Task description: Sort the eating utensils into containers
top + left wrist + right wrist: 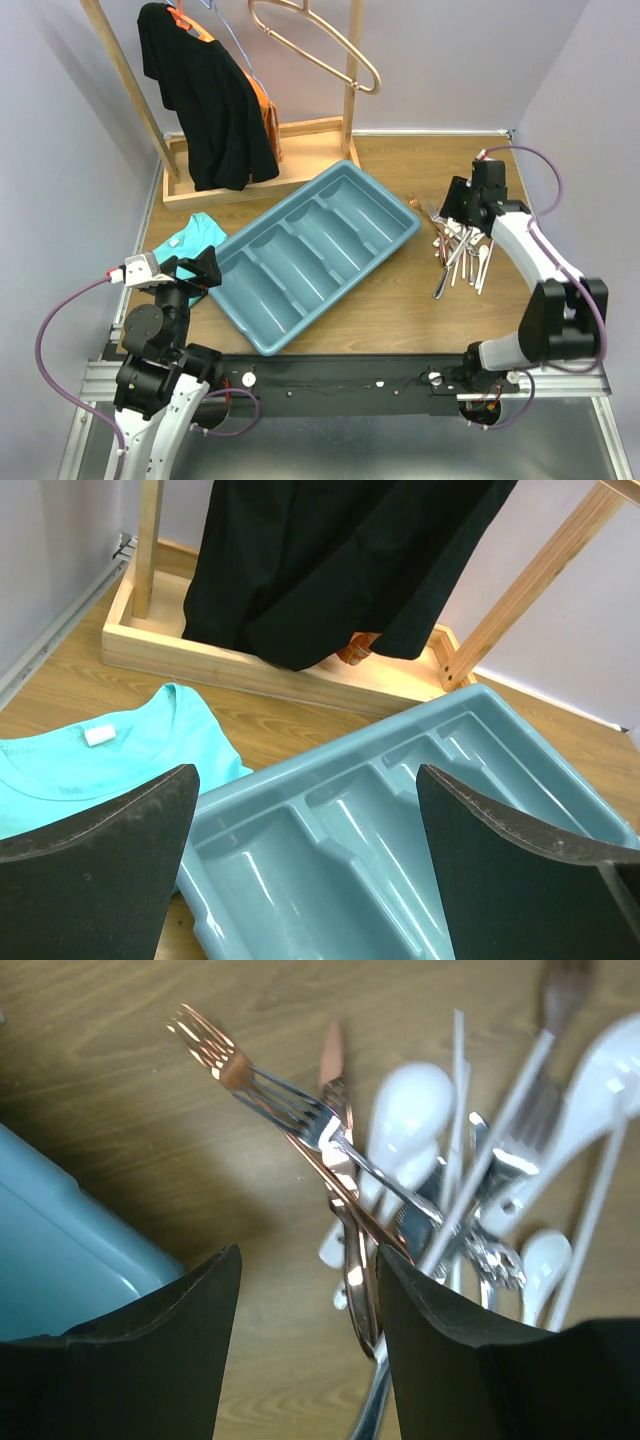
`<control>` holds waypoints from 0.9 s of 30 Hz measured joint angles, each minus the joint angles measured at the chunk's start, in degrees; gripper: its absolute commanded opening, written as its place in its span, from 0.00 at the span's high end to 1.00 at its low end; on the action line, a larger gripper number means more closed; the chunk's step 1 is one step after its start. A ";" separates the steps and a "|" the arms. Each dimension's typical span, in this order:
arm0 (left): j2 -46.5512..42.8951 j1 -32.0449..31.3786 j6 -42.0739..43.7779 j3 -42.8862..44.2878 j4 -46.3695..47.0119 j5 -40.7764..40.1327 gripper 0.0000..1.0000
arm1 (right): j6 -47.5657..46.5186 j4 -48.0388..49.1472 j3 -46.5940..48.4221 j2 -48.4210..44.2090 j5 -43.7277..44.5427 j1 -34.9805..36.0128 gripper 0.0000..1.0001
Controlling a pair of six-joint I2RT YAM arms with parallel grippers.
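Note:
A pile of utensils (460, 255) lies on the table at the right: coppery forks (215, 1050), silver pieces, white spoons (410, 1110) and thin chopsticks (505, 1140). The teal tray (315, 250) with four long compartments lies diagonally in the middle, nothing in it. My right gripper (452, 207) hovers over the left edge of the pile, open and empty; a copper handle (355, 1280) lies by the right finger (470, 1360). My left gripper (205, 268) is open and empty over the tray's near-left end (330, 860).
A folded teal shirt (190, 240) lies left of the tray, also in the left wrist view (90, 755). A wooden rack (260, 165) with a black garment (205, 95) and large metal hangers (320, 45) stands at the back.

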 measured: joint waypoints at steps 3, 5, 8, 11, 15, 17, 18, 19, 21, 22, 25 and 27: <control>-0.26 -0.02 0.02 -0.02 0.00 0.02 0.01 | -4.68 1.77 3.45 6.10 -4.22 0.02 0.36; -0.39 -0.02 0.04 -0.13 0.07 0.11 0.01 | -8.07 3.72 4.55 9.46 -6.93 0.00 0.36; -0.50 -0.02 0.07 -0.33 0.17 0.37 0.01 | -13.64 4.96 5.66 13.33 -10.45 0.02 0.36; -0.55 -0.04 0.11 -0.35 0.22 0.46 0.01 | -18.47 4.98 7.85 17.05 -12.74 0.00 0.33; -0.59 -0.02 0.24 -0.35 0.31 0.63 0.01 | -23.26 5.07 12.15 21.92 -14.71 0.02 0.32; -0.59 -0.04 0.28 -0.35 0.35 0.87 0.01 | -24.87 5.07 13.11 23.15 -15.10 0.02 0.30; -0.59 -0.04 0.31 -0.35 0.35 0.94 0.01 | -26.05 5.07 14.08 24.15 -15.41 0.00 0.29; -0.59 -0.04 0.31 -0.35 0.35 1.03 0.01 | -26.60 5.07 14.67 24.81 -15.52 0.02 0.29; -0.59 -0.04 0.33 -0.35 0.35 1.11 0.01 | -27.98 5.22 16.35 26.71 -15.96 0.00 0.29; -0.59 -0.04 0.35 -0.35 0.35 1.25 0.01 | -28.61 5.18 17.18 27.76 -16.24 0.00 0.29; -0.59 -0.04 0.46 -0.35 0.35 1.51 0.01 | -29.75 5.38 18.84 30.45 -17.16 0.00 0.30; -0.59 -0.04 0.48 -0.35 0.35 1.55 0.01 | -30.23 5.33 18.97 31.78 -17.77 0.00 0.33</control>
